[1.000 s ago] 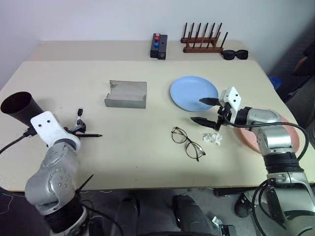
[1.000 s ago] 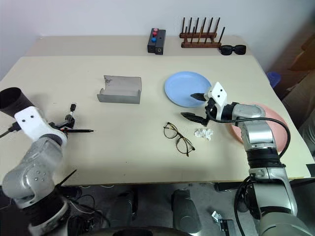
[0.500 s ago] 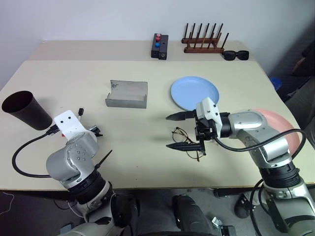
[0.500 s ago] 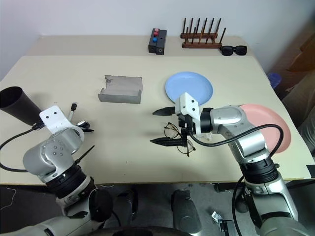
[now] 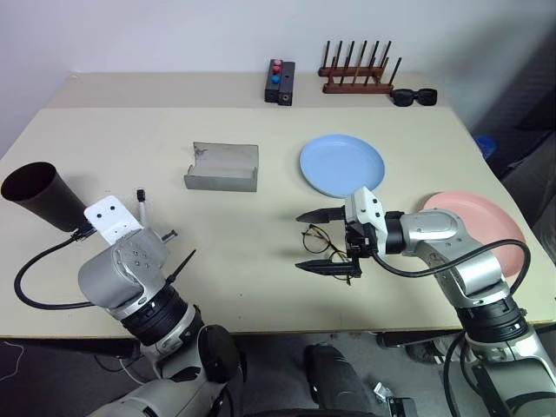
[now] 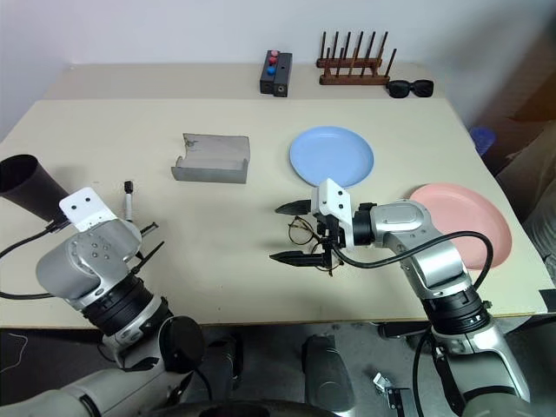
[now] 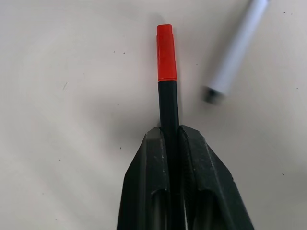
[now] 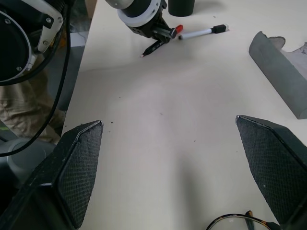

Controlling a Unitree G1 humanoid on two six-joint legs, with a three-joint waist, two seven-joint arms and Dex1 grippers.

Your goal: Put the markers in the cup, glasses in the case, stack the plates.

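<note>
My left gripper is shut on the black marker with the red end, low over the table; it shows across the table too. The white marker lies just beside it, and the black cup stands upright at the table's left edge. My right gripper is open, its fingers spread on either side of the wire-framed glasses near the table's middle. The grey case lies open further back. The blue plate and the pink plate sit apart on the right.
A black box with red and blue buttons, a wooden rack and black sunglasses stand along the back. The table's front edge runs just below both arms.
My left gripper has shut on the black marker and its wrist has tipped down. My right gripper has swung left from beside the blue plate to the glasses, still open.
</note>
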